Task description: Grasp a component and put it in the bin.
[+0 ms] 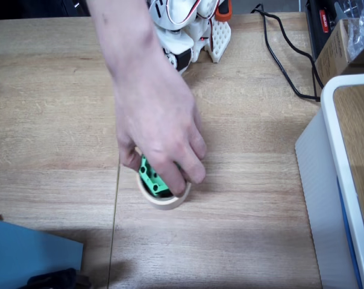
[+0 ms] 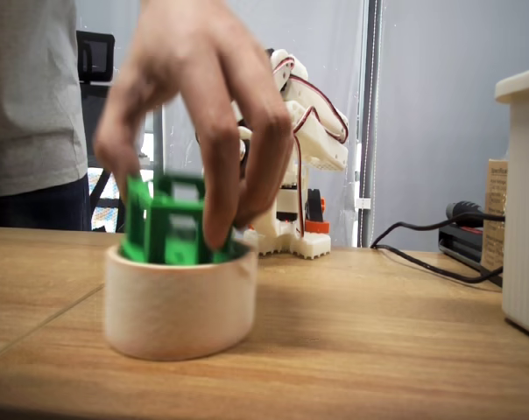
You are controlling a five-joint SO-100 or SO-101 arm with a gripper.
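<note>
Reset step: person's hand (image 1: 161, 129) lifts green component (image 2: 168, 232) from tape-roll bin (image 2: 179, 302); arm parked at 12 o'clock, pincer shut; next req. re-grasp.

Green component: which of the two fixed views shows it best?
The low side-on fixed view: the green component shows its lattice sides standing above the tape roll. From above, the hand covers most of it.

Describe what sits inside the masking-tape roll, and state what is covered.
Inside the masking-tape roll sits the green component, tilted, its upper part above the rim. A person's hand grips it. The roll's wall hides its lower part, the fingers part of its top.
</note>
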